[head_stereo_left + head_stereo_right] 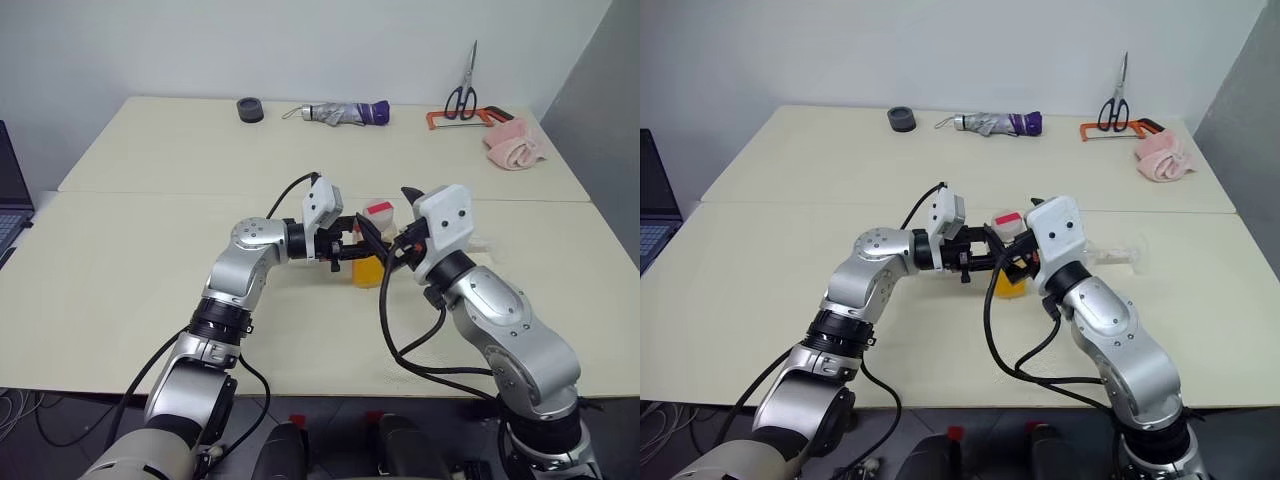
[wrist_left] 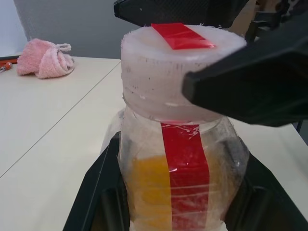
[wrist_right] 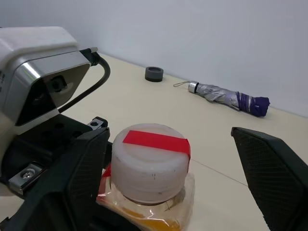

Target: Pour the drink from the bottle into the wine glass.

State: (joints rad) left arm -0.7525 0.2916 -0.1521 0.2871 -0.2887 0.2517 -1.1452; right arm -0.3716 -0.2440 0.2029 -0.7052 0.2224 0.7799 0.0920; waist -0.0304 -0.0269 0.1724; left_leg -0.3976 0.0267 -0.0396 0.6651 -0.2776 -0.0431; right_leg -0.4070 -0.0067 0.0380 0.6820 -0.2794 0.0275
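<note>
The left gripper (image 2: 173,202) clamps the upright bottle (image 2: 178,183) by its body above the table (image 1: 150,250); the right gripper (image 3: 180,173), fingers spread wide, straddles the cap (image 3: 149,161) (still screwed on, I reckon).

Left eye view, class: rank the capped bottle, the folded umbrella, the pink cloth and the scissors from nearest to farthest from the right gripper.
1. Small clear plastic bottle with white, red-topped cap: at the right gripper, mid-table.
2. Folded grey-and-purple umbrella: far edge, centre.
3. Crumpled pink cloth and black-handled scissors: far right corner; too close to call.
</note>
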